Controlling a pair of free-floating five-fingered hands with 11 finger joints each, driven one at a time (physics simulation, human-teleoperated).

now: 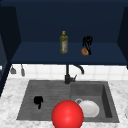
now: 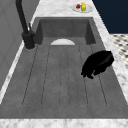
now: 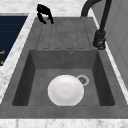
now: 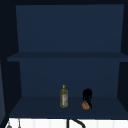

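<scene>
My right hand (image 1: 87, 42) is up in the dark blue wall cabinet, just above a small orange-brown round thing (image 1: 84, 51) on the lower shelf (image 1: 37, 56). Its fingers reach down beside that thing, on its right, and do not pinch it; the upper view shows the same hand (image 4: 87, 95) and thing (image 4: 85, 106). A yellow-green oil bottle (image 1: 63, 42) stands upright to their left, also in the upper view (image 4: 63, 97). My left hand (image 1: 38, 101) hangs over the ribbed drainboard (image 1: 50, 92), fingers loosely drooping and holding nothing; it is the hand (image 2: 98, 63) in the left side view and the hand (image 3: 43, 11) in the right side view.
A white plate (image 3: 65, 90) lies in the sink basin (image 3: 37, 75) beside the drain. A big red ball (image 1: 67, 115) sits at the sink's front edge. The black faucet (image 1: 68, 74) rises behind the sink. A dish of fruit (image 2: 82, 7) rests on the marble counter at the far right.
</scene>
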